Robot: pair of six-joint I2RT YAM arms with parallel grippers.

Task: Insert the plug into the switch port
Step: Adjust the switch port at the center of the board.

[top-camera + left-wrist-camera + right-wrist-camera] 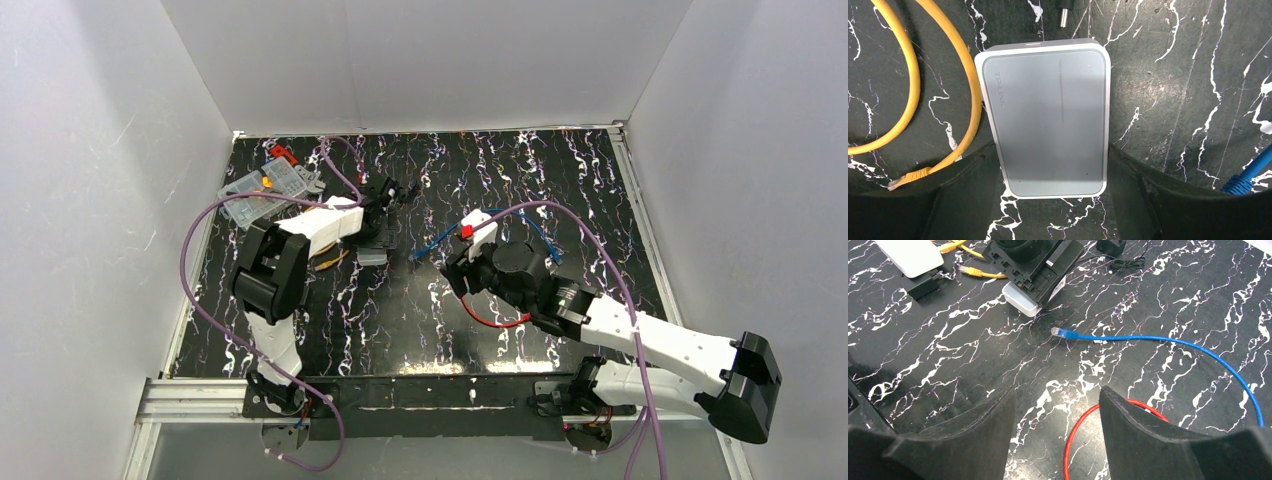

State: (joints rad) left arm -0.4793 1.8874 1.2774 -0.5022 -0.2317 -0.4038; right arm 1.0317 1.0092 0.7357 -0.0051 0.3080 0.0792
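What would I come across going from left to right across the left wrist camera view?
In order: yellow cable → switch box → blue cable at the right edge. The black barrel plug at the top lines up with the box, so I leave it out.

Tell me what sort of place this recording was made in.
Most likely a lab robot test cell: plain white panels enclose a black marble-patterned tabletop, an aluminium rail runs along its near edge, and a network switch and blue cable lie on it.
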